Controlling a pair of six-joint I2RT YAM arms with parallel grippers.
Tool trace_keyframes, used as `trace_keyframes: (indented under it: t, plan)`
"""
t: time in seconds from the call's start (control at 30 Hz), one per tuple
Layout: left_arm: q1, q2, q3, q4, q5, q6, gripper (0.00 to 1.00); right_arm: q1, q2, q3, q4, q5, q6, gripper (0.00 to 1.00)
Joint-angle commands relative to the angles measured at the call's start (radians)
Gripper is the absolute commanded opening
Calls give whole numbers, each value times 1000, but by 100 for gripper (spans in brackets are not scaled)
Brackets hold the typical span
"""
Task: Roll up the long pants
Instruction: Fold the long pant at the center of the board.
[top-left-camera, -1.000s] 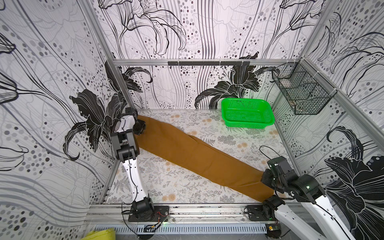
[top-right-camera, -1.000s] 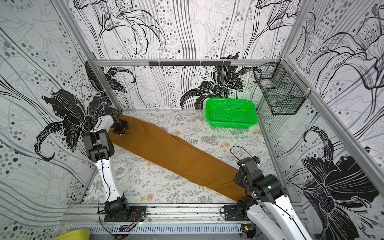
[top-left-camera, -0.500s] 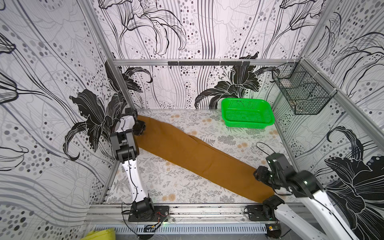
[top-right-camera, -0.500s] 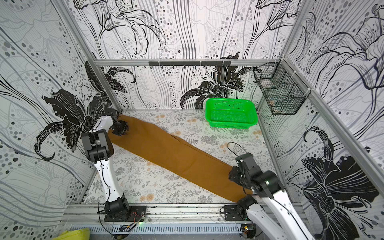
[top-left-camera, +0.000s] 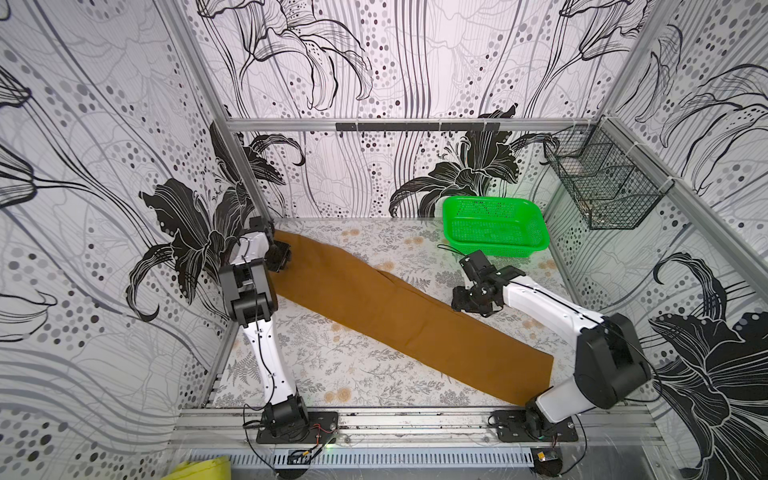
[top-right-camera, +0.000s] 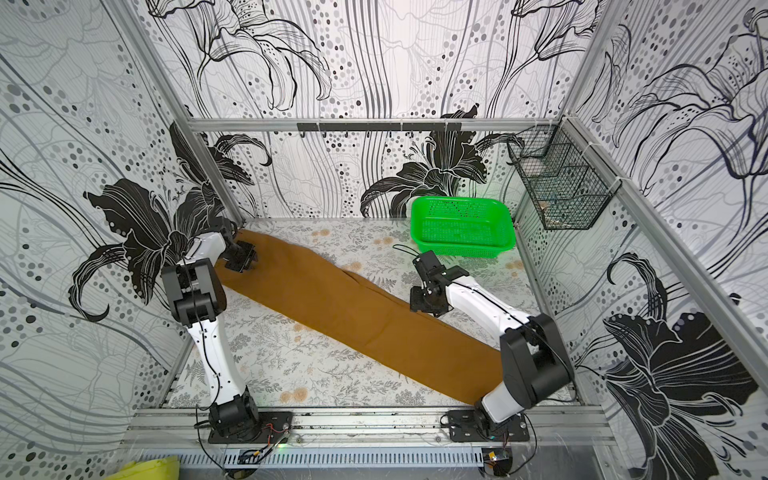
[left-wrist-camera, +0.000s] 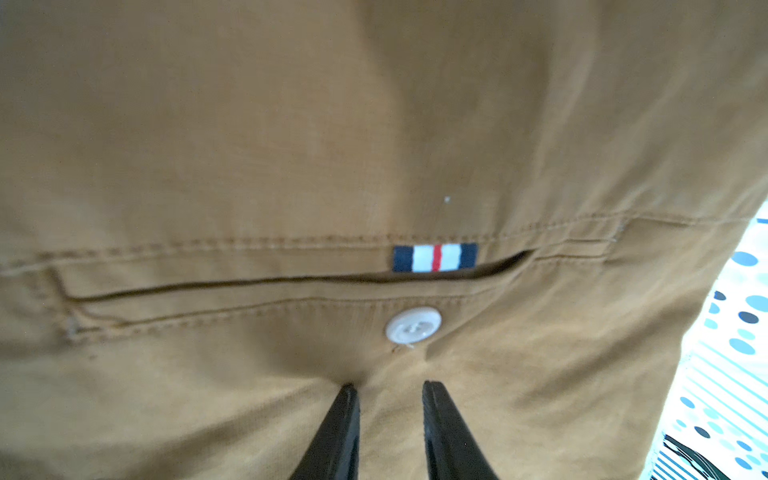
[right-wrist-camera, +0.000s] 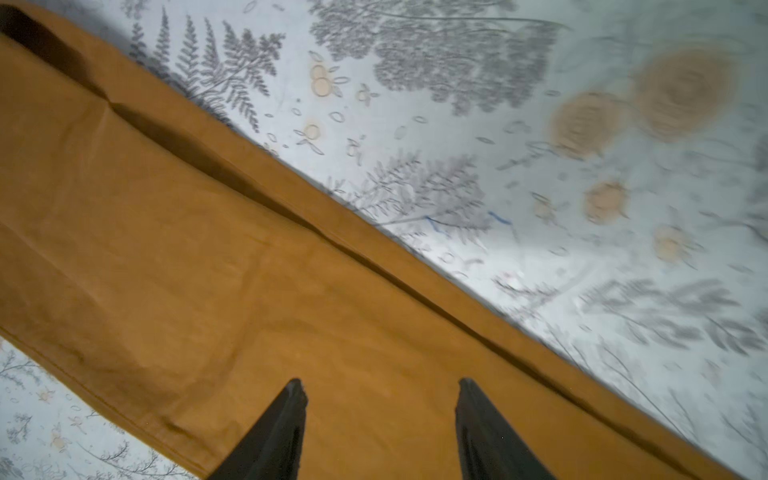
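The long pants (top-left-camera: 399, 307) lie flat in a diagonal strip on the counter (top-left-camera: 332, 365), passing near the green basket (top-left-camera: 498, 246), with both ends well away from it. The cloth looks soft, limp and light, and is best pinched at a doubled hem or the waistband. The left gripper (left-wrist-camera: 388, 388), narrow, nips a fold by the pocket button (left-wrist-camera: 412, 325). The right gripper (right-wrist-camera: 380, 386) hangs wide and empty over the leg near the basket.

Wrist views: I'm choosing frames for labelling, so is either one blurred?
Right wrist view: the floral table shows streaky blur, while the long pants look sharper. Left wrist view: the cloth is slightly soft, yet the white button and striped tag read clearly.
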Motion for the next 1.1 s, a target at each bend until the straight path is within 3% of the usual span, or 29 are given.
trace_keyframes:
  t: [0.0, 0.3, 0.6, 0.67, 0.83, 1.07]
  plan:
    - [3, -10, -6, 28, 12, -6, 31, 34, 90, 68, 60, -72, -76, 60]
    - [5, 0, -13, 32, 25, 6, 31, 65, 325, 246, 70, -131, -113, 59]
    - [4, 8, -6, 44, 46, 2, 31, 77, 475, 318, 66, -170, -110, 55]
    - [5, 10, -4, 45, 48, 1, 31, 79, 489, 321, 64, -165, -109, 45]
    - [5, 16, -2, 47, 53, 0, 31, 79, 515, 339, 44, -150, -113, 2]
    - [9, 23, -2, 45, 54, -3, 31, 77, 468, 311, 53, -64, -109, 0]
